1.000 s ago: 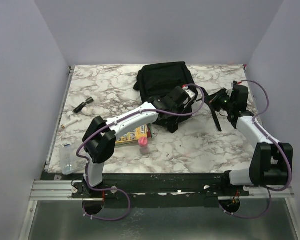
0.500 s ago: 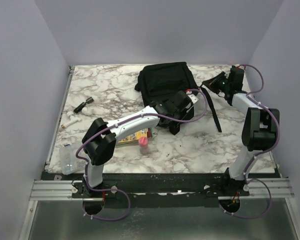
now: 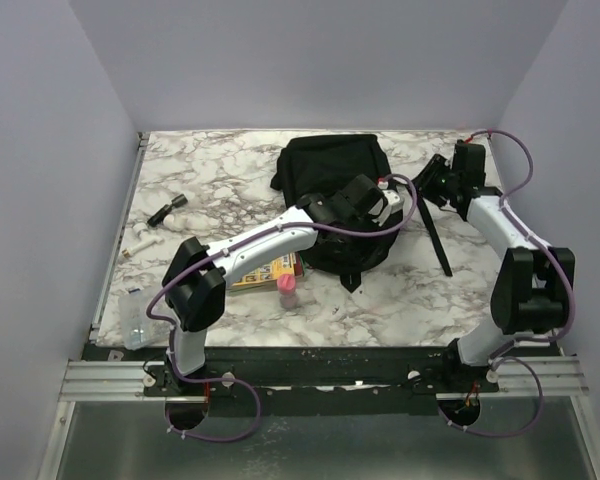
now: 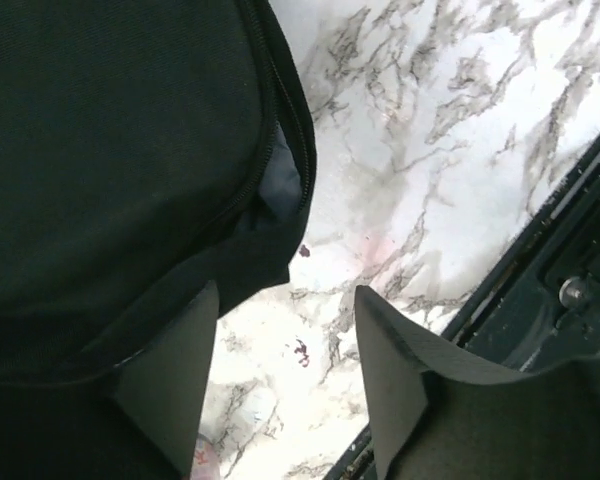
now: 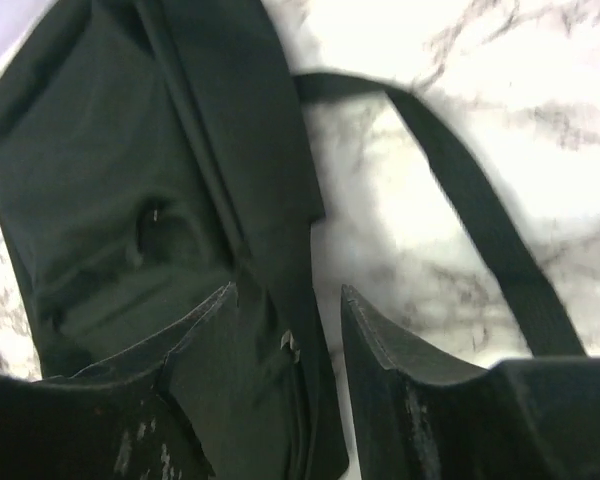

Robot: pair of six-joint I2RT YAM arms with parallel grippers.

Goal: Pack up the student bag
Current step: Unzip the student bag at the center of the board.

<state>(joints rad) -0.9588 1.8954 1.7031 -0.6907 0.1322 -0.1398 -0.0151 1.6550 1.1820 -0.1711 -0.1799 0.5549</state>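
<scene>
Left end effector (image 4: 285,292) and right end effector (image 5: 288,294) hang parted and empty over the student bag (image 3: 330,165), far centre of the counter (image 3: 210,170).
Limp fabric may slump shut, and the loose strap (image 3: 435,235) could snag the right arm.

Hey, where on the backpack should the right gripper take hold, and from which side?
Probably the right edge of the student bag's opening: a narrow band of fabric, so open jaws can span it. Bring the right gripper in from the right, set across that edge.
</scene>
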